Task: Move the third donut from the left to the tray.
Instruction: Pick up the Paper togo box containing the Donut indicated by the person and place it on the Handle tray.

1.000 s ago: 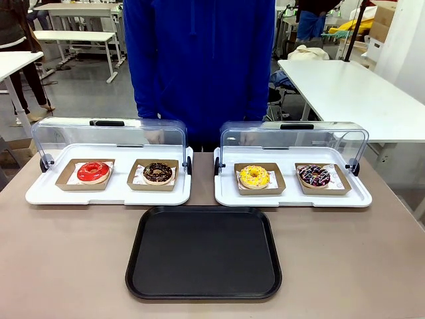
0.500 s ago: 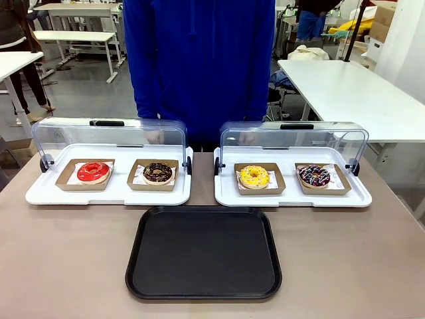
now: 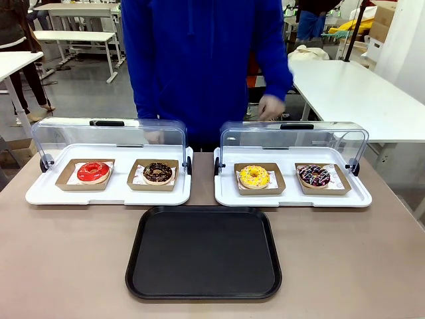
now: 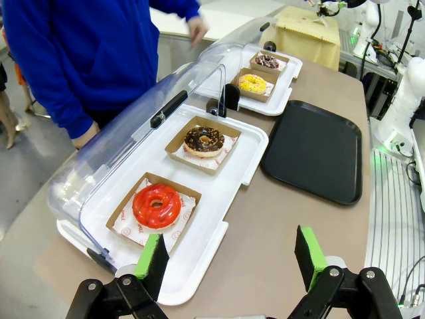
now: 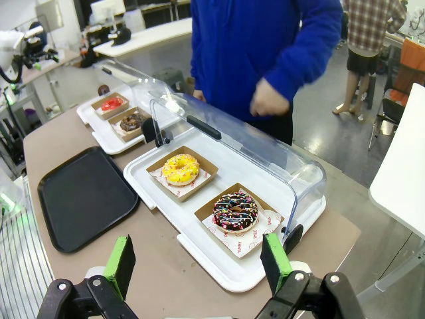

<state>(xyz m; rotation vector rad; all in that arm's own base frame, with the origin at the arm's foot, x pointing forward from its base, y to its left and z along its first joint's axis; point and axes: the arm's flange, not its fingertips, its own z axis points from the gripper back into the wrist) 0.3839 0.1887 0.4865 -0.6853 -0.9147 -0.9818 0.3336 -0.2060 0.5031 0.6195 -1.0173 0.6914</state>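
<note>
The third donut from the left (image 3: 254, 176), yellow-iced, sits in its cardboard tray (image 3: 259, 188) on a white lidded tray (image 3: 292, 197) just beyond the black tray (image 3: 203, 252). The black tray lies on a brown table (image 3: 66, 266) in a room of white tables (image 3: 345, 86). To either side of the black tray, the left gripper (image 4: 232, 259) and right gripper (image 5: 199, 260) hover with fingers spread wide, holding and touching nothing.

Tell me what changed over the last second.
One hand of the person has risen from behind the clear lid beyond the yellow donut and is now above it, blurred. Nothing was grasped or released. All four donuts, the lids and the black tray stayed put.
</note>
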